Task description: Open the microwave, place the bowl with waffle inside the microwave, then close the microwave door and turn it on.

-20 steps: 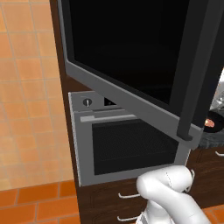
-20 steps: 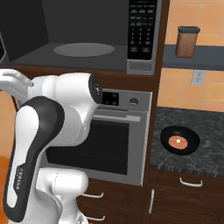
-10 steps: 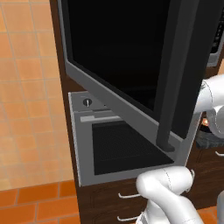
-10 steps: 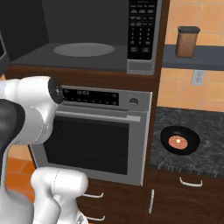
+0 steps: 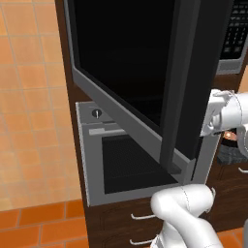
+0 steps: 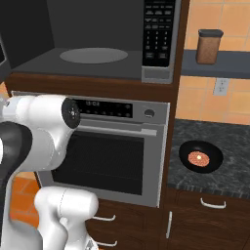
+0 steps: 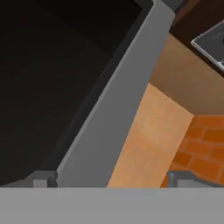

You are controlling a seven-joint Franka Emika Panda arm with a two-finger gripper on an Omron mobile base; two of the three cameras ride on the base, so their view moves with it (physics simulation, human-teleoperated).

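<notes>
The microwave (image 6: 97,73) stands open, its grey cavity and round turntable (image 6: 93,54) bare, with the black keypad (image 6: 158,29) at its right. The microwave door (image 5: 126,63), black glass edged in grey, is swung out toward the left base camera, and its dark bar handle (image 5: 180,72) runs down the near edge. The dark bowl with the round brown waffle (image 6: 200,157) sits on the speckled counter right of the oven. My gripper (image 7: 111,180) is open, close to the door's grey edge (image 7: 113,109), and holds nothing.
The grey oven (image 6: 112,151) with display strip and knob sits under the microwave. A brown lidded jar (image 6: 209,46) stands on a shelf at the right. Drawers with white handles (image 6: 212,202) are below the counter. An orange tiled wall (image 5: 29,97) lies to the left.
The door has swung further open, toward the left in the left base view. My arm has moved left, still covering the left part of the oven front in the right base view. The gripper stayed open.
</notes>
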